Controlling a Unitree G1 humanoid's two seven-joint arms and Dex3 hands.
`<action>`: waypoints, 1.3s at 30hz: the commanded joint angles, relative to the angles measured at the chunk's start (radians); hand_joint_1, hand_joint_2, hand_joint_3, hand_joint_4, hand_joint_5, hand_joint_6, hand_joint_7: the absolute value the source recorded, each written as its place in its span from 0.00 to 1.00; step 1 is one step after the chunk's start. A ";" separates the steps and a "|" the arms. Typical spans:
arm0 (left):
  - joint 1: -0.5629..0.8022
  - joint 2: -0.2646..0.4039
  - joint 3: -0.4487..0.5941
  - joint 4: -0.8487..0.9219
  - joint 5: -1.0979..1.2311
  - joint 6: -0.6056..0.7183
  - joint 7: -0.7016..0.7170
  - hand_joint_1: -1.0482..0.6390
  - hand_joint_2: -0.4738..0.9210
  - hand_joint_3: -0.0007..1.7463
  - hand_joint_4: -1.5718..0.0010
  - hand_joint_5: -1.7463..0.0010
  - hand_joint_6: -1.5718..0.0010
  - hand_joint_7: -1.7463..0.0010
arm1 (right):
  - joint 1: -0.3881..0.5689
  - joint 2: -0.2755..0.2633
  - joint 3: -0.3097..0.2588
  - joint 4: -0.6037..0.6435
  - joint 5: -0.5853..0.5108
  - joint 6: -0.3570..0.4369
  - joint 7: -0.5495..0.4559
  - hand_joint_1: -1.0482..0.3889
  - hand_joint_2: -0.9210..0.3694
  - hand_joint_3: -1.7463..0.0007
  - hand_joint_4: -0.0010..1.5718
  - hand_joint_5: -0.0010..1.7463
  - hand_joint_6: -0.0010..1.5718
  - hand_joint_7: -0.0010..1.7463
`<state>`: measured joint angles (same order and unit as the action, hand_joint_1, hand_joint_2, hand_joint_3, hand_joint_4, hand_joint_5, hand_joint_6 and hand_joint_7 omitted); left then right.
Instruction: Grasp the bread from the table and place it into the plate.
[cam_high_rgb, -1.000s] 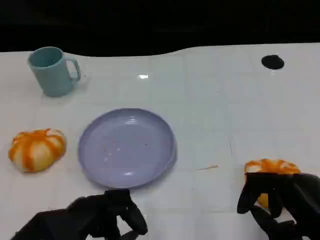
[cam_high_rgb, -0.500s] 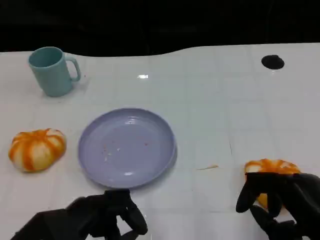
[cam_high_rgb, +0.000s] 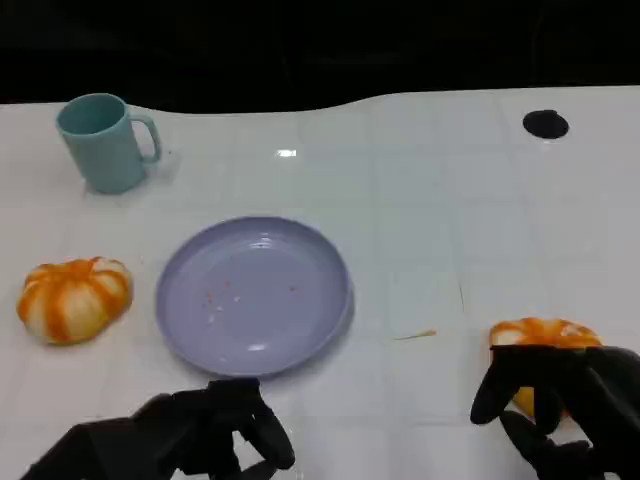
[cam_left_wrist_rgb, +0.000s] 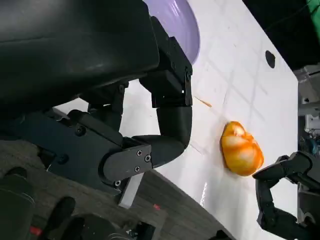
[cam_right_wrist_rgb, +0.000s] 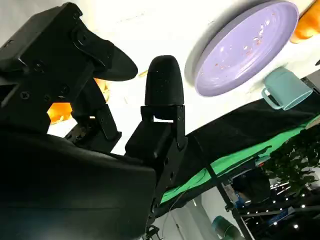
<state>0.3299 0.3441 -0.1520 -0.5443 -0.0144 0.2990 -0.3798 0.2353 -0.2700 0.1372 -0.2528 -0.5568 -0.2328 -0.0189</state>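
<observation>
So the right hand (cam_high_rgb: 560, 405) is sitting at the near right edge of the table (cam_high_rgb: 450, 220), fingers curled and nearly closed by the near side of an orange-striped bread (cam_high_rgb: 543, 337). In the left wrist view there's a visible gap between the fingertips and that bread (cam_left_wrist_rgb: 242, 149), so it's hovering beside it and holding nothing. The left hand (cam_high_rgb: 215, 435) is hanging low at the near edge just in front of the lilac plate (cam_high_rgb: 254, 296), fingers loosely curled, nothing in it. The plate is sitting mid-table with only a few crumbs in it. A second striped bread (cam_high_rgb: 74, 299) is lying on the table just left of the plate, apart from it. A teal mug (cam_high_rgb: 103, 141) is standing upright at the far left, and a small black disc (cam_high_rgb: 545, 124) is lying far right
</observation>
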 joint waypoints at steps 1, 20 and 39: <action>0.002 0.008 0.004 0.000 -0.004 -0.001 -0.004 0.43 0.92 0.41 0.61 0.00 0.62 0.18 | 0.008 0.003 -0.014 -0.034 0.002 0.021 -0.005 0.70 0.51 0.31 0.57 0.93 0.60 0.55; -0.009 0.008 0.002 0.002 0.001 0.009 -0.004 0.43 0.92 0.41 0.60 0.00 0.62 0.18 | 0.005 -0.055 -0.009 -0.329 -0.358 0.348 0.264 0.49 0.15 0.87 0.26 0.36 0.40 0.02; -0.002 0.003 0.003 0.008 -0.011 0.000 -0.006 0.43 0.92 0.40 0.60 0.00 0.62 0.18 | -0.040 -0.088 0.022 -0.300 -0.524 0.418 0.464 0.32 0.03 1.00 0.05 0.24 0.19 0.00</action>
<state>0.3265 0.3424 -0.1544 -0.5370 -0.0132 0.3039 -0.3797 0.2058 -0.3514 0.1496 -0.5788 -1.0682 0.1801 0.4482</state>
